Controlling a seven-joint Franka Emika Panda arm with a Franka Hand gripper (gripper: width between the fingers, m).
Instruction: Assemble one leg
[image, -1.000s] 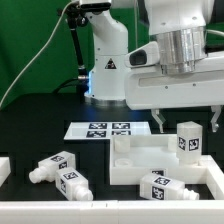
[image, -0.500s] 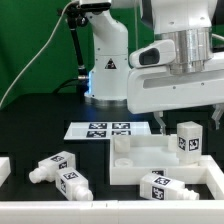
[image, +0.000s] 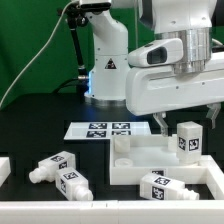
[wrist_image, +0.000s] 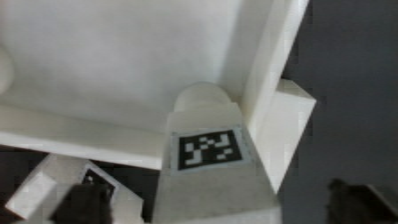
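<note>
- Nearest me, on the exterior view's right: a lying leg (image: 160, 186) rests on its side on the black table in front of the big white block (image: 128, 166). White edges are close on both sides, so little room there.
- Near loose leg (image: 73, 186) lies on the black table (image: 30, 135) at the exterior view's left, and the far loose leg (image: 50, 166) is just beside it. Both lie flat, well apart from the block, w/ open table around them.
- At the exterior view's far left edge there's a white part (image: 4, 168), cut off by the frame; can't tell what it is.
- Upright leg (image: 187, 140) stands on the far right part of the block, tag side facing me. In the wrist view it (wrist_image: 214, 150) fills the centre, w/ the block (wrist_image: 125, 70) behind it.
- Gripper (image: 187, 118) hangs directly over that leg. Jaws are spread wide, not touching it, w/ one finger (image: 160, 122) clear on its left.
- Marker board (image: 100, 130) lies flat farther back, left of the gripper, w/ bare table around it.
- Arm base (image: 105, 70) is farthest.
</note>
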